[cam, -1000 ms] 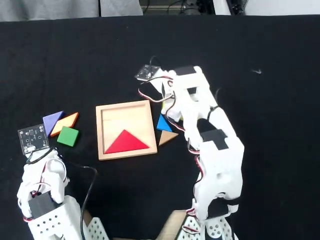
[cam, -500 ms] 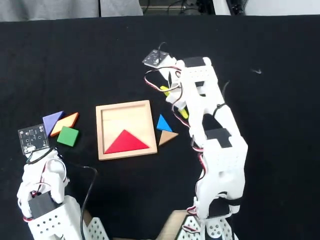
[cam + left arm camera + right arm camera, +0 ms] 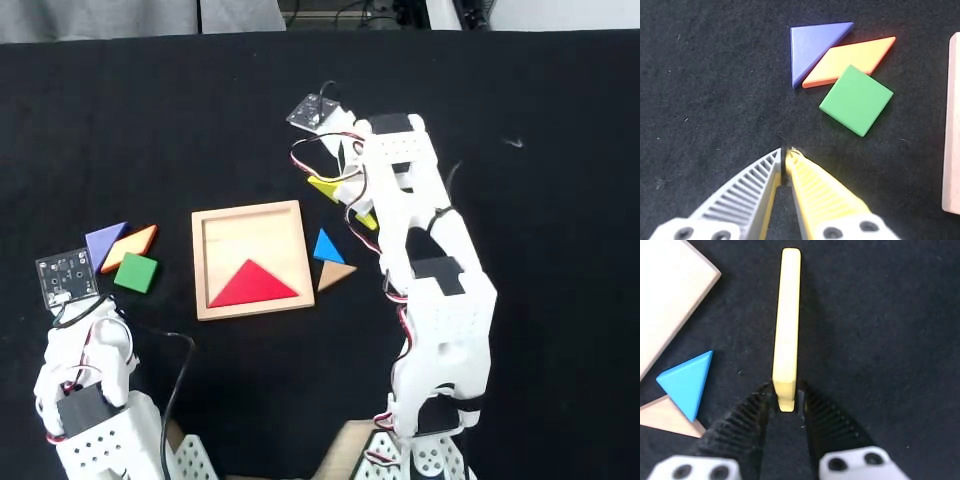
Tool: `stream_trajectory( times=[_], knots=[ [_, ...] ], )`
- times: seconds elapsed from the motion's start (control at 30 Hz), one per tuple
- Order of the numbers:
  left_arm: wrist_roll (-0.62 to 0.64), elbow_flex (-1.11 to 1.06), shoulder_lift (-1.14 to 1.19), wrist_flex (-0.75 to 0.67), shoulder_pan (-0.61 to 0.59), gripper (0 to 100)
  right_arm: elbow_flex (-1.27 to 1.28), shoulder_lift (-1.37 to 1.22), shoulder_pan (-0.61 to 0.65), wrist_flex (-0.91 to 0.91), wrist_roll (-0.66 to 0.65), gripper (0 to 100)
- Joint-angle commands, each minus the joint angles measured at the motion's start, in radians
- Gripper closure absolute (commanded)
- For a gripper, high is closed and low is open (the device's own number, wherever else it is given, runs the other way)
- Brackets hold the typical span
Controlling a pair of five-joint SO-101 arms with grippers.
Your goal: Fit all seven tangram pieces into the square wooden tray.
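One triangle [image 3: 252, 284] in tray [image 3: 247, 209], one yellow piece [image 3: 787, 330] in right claw [image 3: 786, 390].

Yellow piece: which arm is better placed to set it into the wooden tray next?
Right. The right claw is shut on the yellow piece, held on edge near a corner of the wooden tray. The left claw is shut on nothing, by the green square across the tray.

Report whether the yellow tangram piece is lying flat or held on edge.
On edge: the right gripper pinches one end of the yellow tangram piece, which shows only its thin side in the right wrist view.
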State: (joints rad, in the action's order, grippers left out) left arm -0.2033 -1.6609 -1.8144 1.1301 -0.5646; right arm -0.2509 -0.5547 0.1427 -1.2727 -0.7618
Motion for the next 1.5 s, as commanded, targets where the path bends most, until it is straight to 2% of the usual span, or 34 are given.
stream_trajectory(
  times=[0.0,0.1,0.33,0.53,0.87,1.1,1.4,1.47],
  knots=[
    [-0.009,0.025,-0.008,-0.02,0.01,97,-0.062,0.013,0.029,0.017,0.012,95.5],
    [-0.009,0.025,-0.008,-0.02,0.01,97,-0.064,0.013,0.044,0.018,0.012,94.8],
    [-0.009,0.025,-0.008,-0.02,0.01,97,-0.085,0.012,0.063,0.017,0.012,78.6],
    [-0.009,0.025,-0.008,-0.02,0.01,97,-0.111,0.012,0.063,0.018,0.005,82.7],
    [-0.009,0.025,-0.008,-0.02,0.01,97,-0.199,-0.079,0.129,0.006,0.005,83.6],
    [-0.009,0.025,-0.008,-0.02,0.01,97,-0.438,-0.185,0.137,-0.14,0.011,98.6],
    [-0.009,0.025,-0.008,-0.02,0.01,97,-0.638,-0.246,0.132,-0.299,0.014,98.8],
    [-0.009,0.025,-0.008,-0.02,0.01,97,-0.717,-0.242,0.138,-0.359,0.075,98.8]
  ],
)
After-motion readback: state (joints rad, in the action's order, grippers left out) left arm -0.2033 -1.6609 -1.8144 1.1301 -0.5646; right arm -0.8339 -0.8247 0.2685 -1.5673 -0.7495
